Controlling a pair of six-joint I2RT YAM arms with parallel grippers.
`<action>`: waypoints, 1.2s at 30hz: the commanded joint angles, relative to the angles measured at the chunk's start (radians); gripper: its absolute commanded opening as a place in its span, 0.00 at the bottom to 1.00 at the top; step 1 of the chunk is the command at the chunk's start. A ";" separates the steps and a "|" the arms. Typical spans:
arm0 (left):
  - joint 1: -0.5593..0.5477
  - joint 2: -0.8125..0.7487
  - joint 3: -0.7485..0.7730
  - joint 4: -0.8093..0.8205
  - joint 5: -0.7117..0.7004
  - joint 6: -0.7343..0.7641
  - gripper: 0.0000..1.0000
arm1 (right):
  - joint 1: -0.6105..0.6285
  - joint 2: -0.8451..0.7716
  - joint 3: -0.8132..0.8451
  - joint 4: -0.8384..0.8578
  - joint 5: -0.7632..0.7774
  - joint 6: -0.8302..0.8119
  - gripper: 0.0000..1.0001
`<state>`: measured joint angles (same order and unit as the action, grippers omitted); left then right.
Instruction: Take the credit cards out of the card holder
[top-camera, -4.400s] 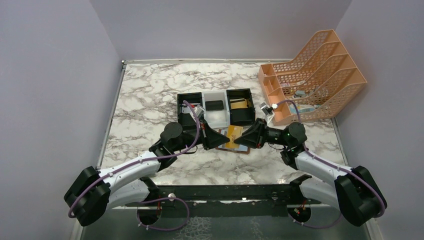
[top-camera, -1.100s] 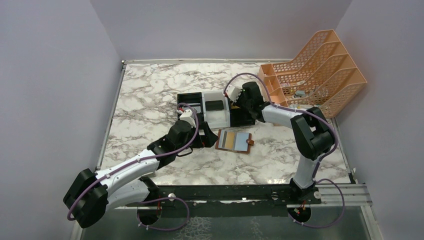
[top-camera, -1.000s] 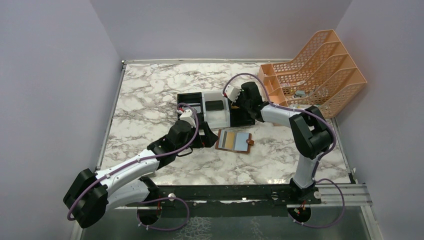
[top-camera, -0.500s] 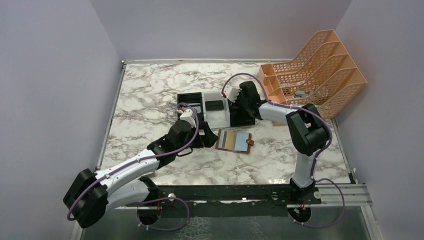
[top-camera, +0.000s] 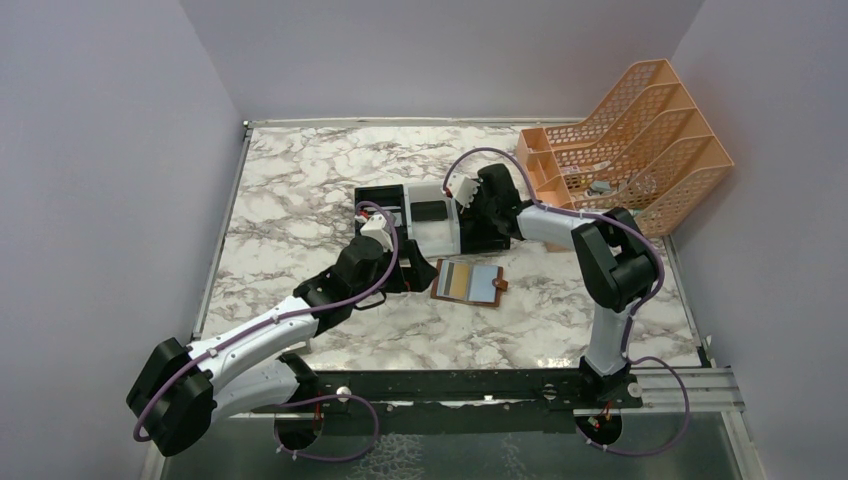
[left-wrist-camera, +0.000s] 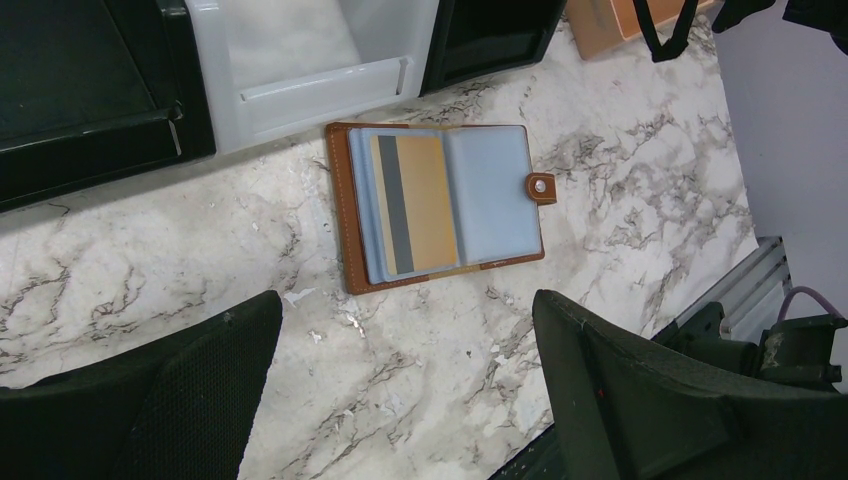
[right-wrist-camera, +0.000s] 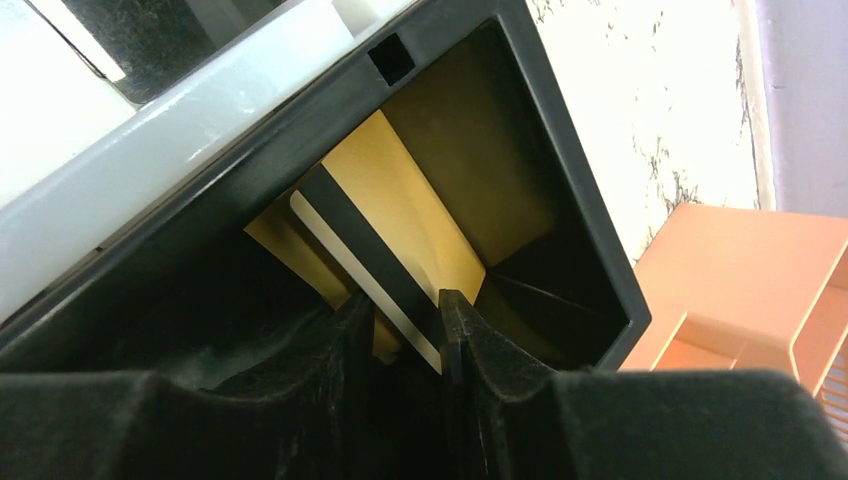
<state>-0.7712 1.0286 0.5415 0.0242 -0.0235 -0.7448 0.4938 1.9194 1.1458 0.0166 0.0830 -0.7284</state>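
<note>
The brown card holder (top-camera: 468, 283) (left-wrist-camera: 440, 205) lies open on the marble, snap tab to the right. A gold credit card (left-wrist-camera: 415, 205) with a dark stripe sits in its blue-grey left pocket. My left gripper (top-camera: 413, 272) (left-wrist-camera: 405, 310) hovers wide open just left of the holder, touching nothing. My right gripper (top-camera: 480, 218) (right-wrist-camera: 405, 305) reaches down into the right black compartment of the tray (top-camera: 372, 197). Its jaws stand slightly apart around the lower edge of a gold striped card (right-wrist-camera: 400, 215), which lies tilted in that compartment on another gold card.
A dark card (top-camera: 429, 210) lies in the tray's white middle compartment. An orange file organiser (top-camera: 630, 140) (right-wrist-camera: 740, 290) stands at the back right, close to the right arm. The black compartment wall (right-wrist-camera: 570, 190) surrounds the right gripper's fingers.
The right gripper's jaws have parted over the last second, loosening their hold on the gold card inside the black compartment. The left arm has moved lower and its gripper has opened.
</note>
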 joint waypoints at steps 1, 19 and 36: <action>0.007 -0.001 0.017 0.004 0.017 0.009 0.99 | 0.002 -0.020 -0.002 -0.014 -0.033 0.029 0.34; 0.008 -0.009 0.009 0.002 0.016 0.006 0.99 | 0.002 -0.097 -0.019 0.006 -0.098 0.173 0.40; 0.008 -0.031 0.006 -0.005 0.018 0.005 0.99 | 0.000 0.047 0.245 -0.365 0.067 0.849 0.02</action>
<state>-0.7670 1.0275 0.5415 0.0238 -0.0231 -0.7452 0.4938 1.8702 1.2568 -0.1463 0.0540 -0.0486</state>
